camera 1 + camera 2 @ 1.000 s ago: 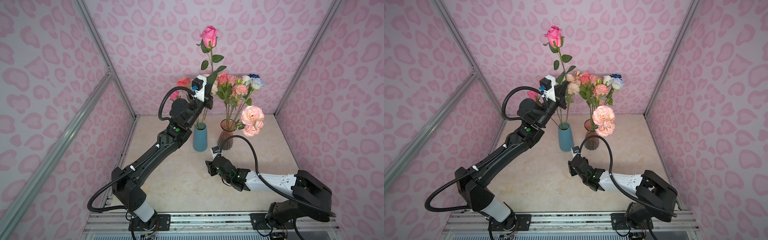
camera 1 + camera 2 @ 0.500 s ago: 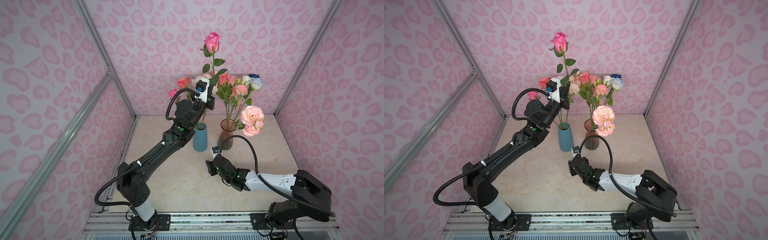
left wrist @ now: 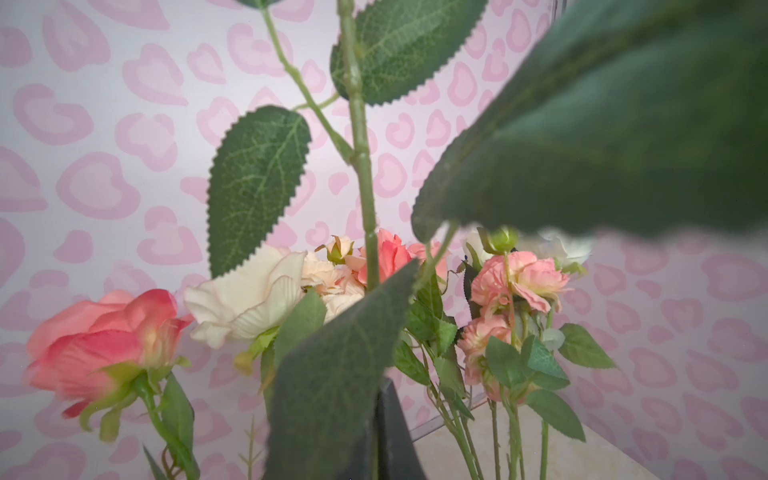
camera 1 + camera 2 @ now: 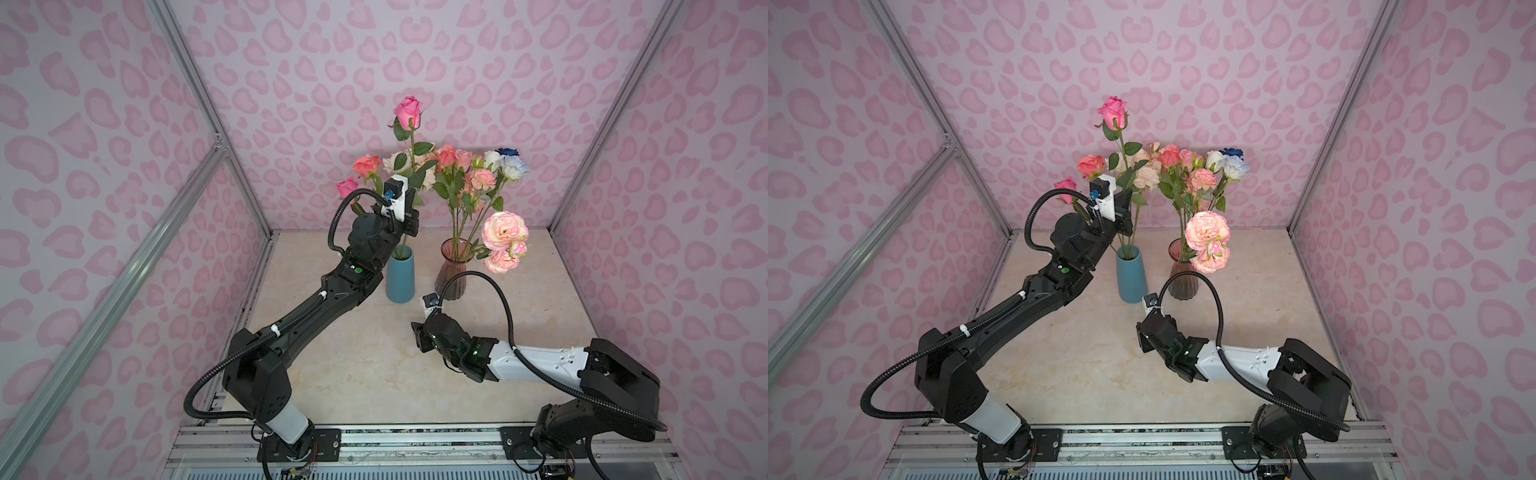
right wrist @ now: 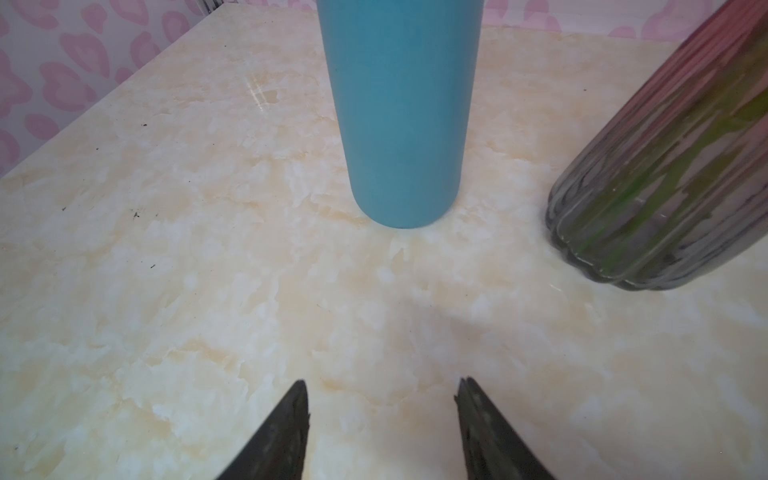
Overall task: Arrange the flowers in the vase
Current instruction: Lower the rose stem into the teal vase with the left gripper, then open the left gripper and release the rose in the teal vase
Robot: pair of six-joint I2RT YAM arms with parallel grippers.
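The left claw (image 4: 410, 217) is closed on the stem of a tall pink rose (image 4: 408, 109), which stands nearly upright above the blue vase (image 4: 400, 280). In both top views the wrist camera and leaves hide most of this claw. The left wrist view gives only a dark sliver of one finger (image 3: 392, 432) behind a blurred leaf, and the rose's bloom is cut off. I cannot tell whether the rose's lower end sits inside the vase mouth: the arm covers that stretch, and other stems enter there.

A smaller pink rose, a coral rose (image 4: 366, 165) and some cream blooms (image 4: 392, 160) rise from the blue vase, partly hidden by the arm. The remaining flowers (image 4: 478, 178) stand in the glass vase (image 4: 451, 278) just beside it.

The right claw (image 5: 382, 384) is open and holds nothing. It is low over the bench (image 4: 374, 374) and points at the foot of the blue vase. That wrist view cuts off the tops of both vases.
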